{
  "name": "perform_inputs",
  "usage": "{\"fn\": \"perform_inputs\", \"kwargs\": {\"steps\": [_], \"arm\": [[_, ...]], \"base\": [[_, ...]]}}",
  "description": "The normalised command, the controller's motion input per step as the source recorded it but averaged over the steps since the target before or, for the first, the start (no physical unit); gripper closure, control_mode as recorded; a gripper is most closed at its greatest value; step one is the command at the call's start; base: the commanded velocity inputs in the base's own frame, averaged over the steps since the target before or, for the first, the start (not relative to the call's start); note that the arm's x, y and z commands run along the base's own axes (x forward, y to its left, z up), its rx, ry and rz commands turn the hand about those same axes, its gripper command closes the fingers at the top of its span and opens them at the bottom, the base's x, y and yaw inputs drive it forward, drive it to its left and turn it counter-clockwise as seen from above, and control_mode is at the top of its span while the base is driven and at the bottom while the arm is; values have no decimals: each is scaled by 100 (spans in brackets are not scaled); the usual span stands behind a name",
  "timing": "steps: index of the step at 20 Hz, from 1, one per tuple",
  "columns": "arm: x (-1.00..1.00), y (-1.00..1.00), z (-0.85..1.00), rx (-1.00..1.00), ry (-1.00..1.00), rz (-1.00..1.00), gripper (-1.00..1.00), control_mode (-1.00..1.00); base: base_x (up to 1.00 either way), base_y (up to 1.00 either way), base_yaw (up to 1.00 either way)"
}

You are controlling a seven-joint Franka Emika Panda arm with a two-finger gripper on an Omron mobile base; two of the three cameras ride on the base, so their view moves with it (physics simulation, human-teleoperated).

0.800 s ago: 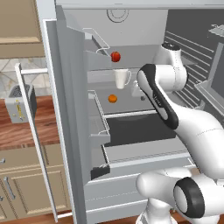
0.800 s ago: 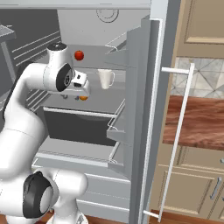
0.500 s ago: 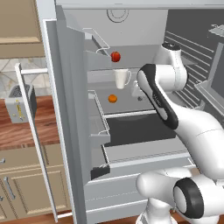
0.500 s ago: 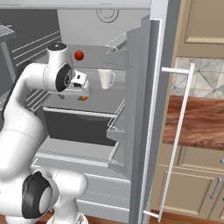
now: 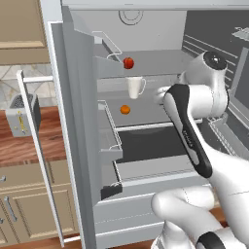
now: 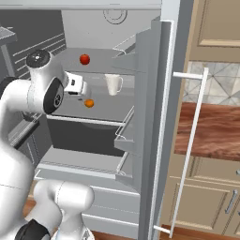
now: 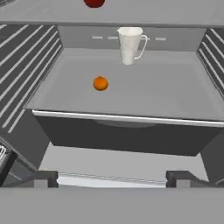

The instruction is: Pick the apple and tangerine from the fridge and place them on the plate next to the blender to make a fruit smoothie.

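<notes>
The fridge (image 5: 80, 146) stands open in front of me. On its upper shelf lies the red apple (image 5: 128, 62) (image 6: 84, 59) (image 7: 94, 2). One shelf lower, the orange tangerine (image 5: 125, 110) (image 6: 89, 103) (image 7: 100, 83) sits left of a white mug (image 7: 130, 45). My gripper (image 7: 113, 179) (image 6: 77, 86) is open and holds nothing. It hovers at the front of the lower shelf, short of the tangerine and pointing at it. The plate and the blender are out of view.
A dark drawer (image 7: 127, 138) sits under the tangerine's shelf. Door bins (image 5: 109, 141) line the left door, and wire bins (image 6: 124, 136) the right one. A long bar handle (image 6: 187, 150) runs down the right door. A silver toaster (image 5: 19, 116) stands on the wooden counter at left.
The arm has drawn back a little toward the base, away from the shelf. The fruits and the mug have not moved.
</notes>
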Motion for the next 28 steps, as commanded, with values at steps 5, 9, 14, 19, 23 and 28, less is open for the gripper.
{"fn": "perform_inputs", "kwargs": {"steps": [5,9,14,19,23,28], "arm": [[-11,14,87,0,-39,0,-100,-100],[0,29,95,2,-19,0,-100,-100],[12,9,51,1,-1,0,-100,-100],[16,8,-2,0,0,-1,-100,-100],[54,23,-2,0,2,-2,-100,-100],[57,16,-22,0,8,0,-100,-100]], "base": [[0,0,0],[0,0,0],[0,0,0],[0,0,0],[0,0,0],[0,0,0]]}}
